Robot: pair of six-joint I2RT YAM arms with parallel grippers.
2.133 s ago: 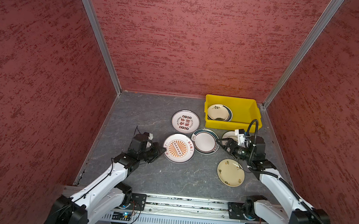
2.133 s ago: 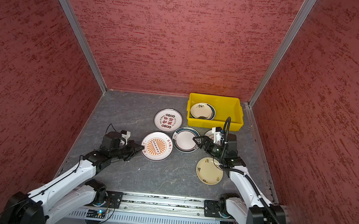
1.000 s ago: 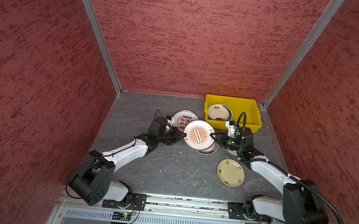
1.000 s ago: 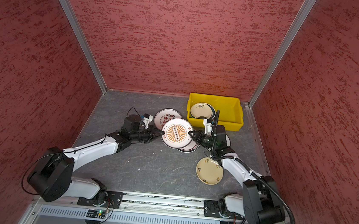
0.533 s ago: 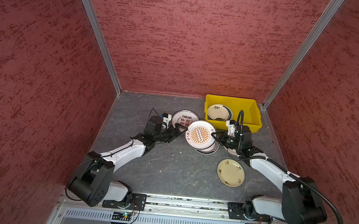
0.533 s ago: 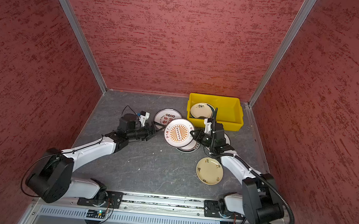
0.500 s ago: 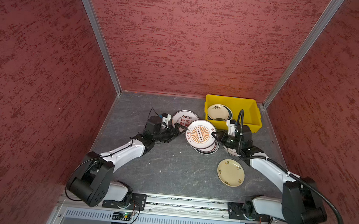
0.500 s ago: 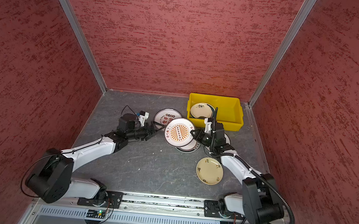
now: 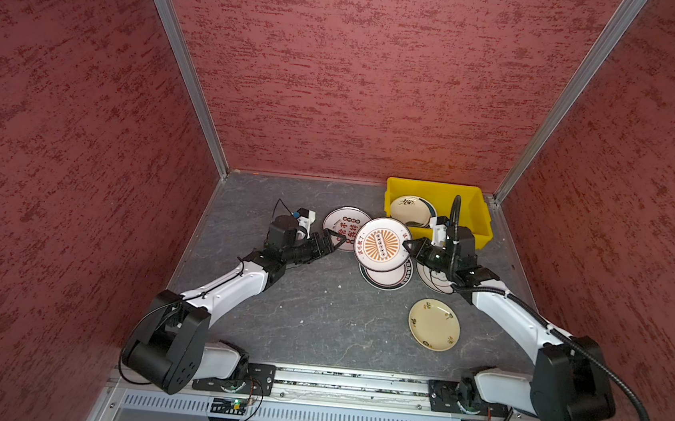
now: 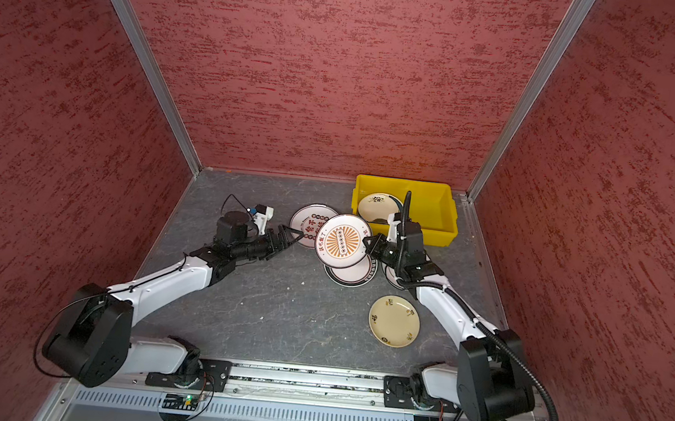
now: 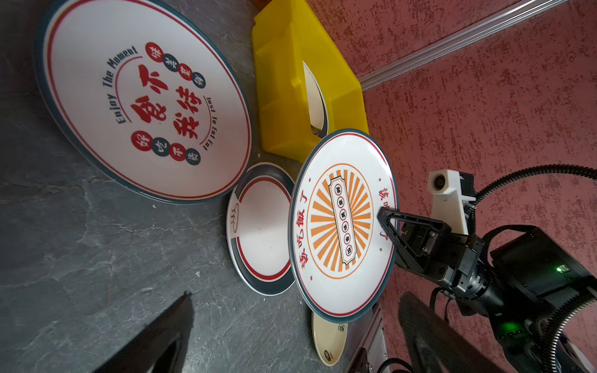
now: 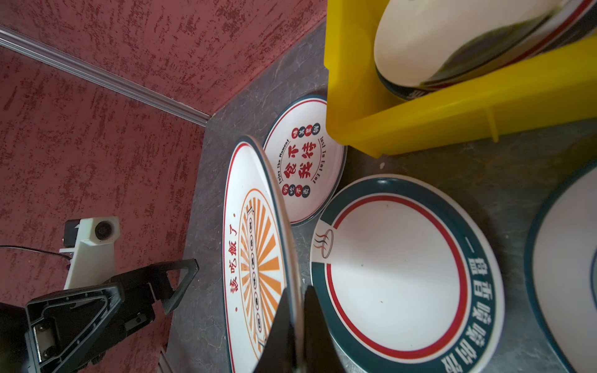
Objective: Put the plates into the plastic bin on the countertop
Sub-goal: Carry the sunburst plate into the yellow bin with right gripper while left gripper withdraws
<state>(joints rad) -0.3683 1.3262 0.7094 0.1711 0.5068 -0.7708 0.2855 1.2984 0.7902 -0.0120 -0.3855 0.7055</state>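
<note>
Near the back of the dark grey veined stone countertop (image 9: 318,310), partly hidden: a white round plate (image 9: 430,280) under the right arm (image 9: 506,313), a green-banded plate (image 9: 386,281) beneath the glossy orange-sunburst plate (image 9: 383,244). Clamped on that tilted plate's rim: the right gripper (image 9: 409,244). Spread wide, clear of it: the left gripper (image 9: 335,236). Stacked in the bright yellow rectangular plastic bin (image 9: 473,215): pale plates (image 9: 413,210), count unclear.

The plate (image 9: 381,244) bears an orange sunburst and red characters — the bin (image 9: 478,220) is bright yellow.
</note>
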